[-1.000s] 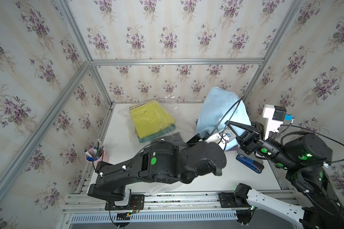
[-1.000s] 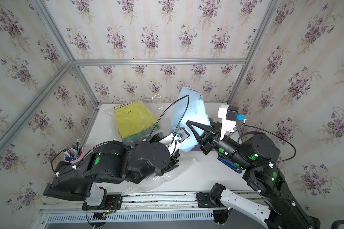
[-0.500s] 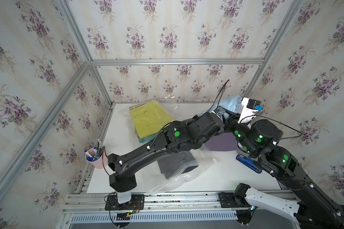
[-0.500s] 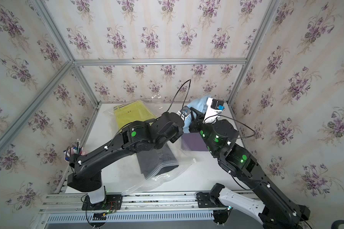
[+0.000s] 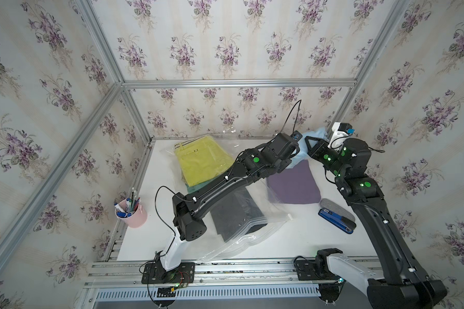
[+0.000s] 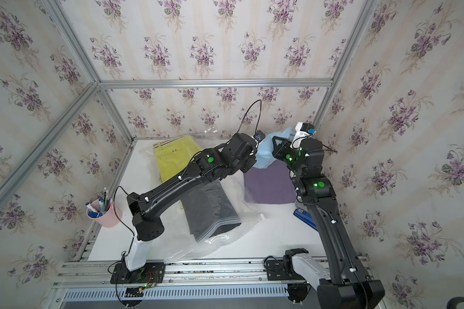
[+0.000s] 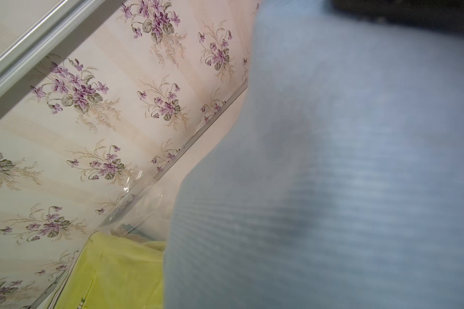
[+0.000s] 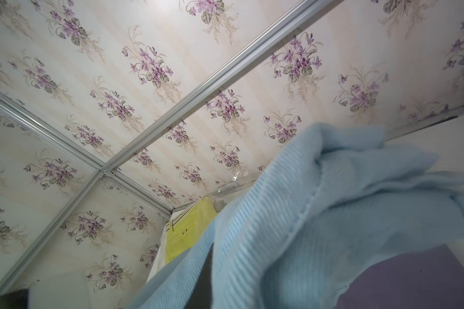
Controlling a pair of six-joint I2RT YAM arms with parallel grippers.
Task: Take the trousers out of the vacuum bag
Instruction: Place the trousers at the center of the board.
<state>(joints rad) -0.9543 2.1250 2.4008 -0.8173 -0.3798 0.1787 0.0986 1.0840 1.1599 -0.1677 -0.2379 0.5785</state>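
Observation:
Both arms reach to the back right corner, where the light blue trousers [image 5: 297, 160] [image 6: 265, 153] hang bunched in the air beyond the purple trousers [image 5: 292, 184]. My left gripper [image 5: 297, 145] and right gripper [image 5: 309, 146] are each shut on that blue cloth. It fills the left wrist view [image 7: 332, 187] and wraps a dark finger [image 8: 208, 273] in the right wrist view. The vacuum bag [image 5: 252, 236] holds the black trousers [image 5: 236, 211]. Further back in it lie the yellow-green trousers [image 5: 201, 157] on the teal green trousers [image 5: 196, 188].
A pink cup of pens [image 5: 131, 214] stands at the left table edge. A blue stapler [image 5: 335, 220] and a grey case [image 5: 338, 211] lie at the right. The bag's white slider [image 5: 289, 216] rests mid-table. The back and right walls are close to both grippers.
Both grippers, which held the light blue trousers high up a second ago, have come down and back to the far right corner. The cloth is still held in the air.

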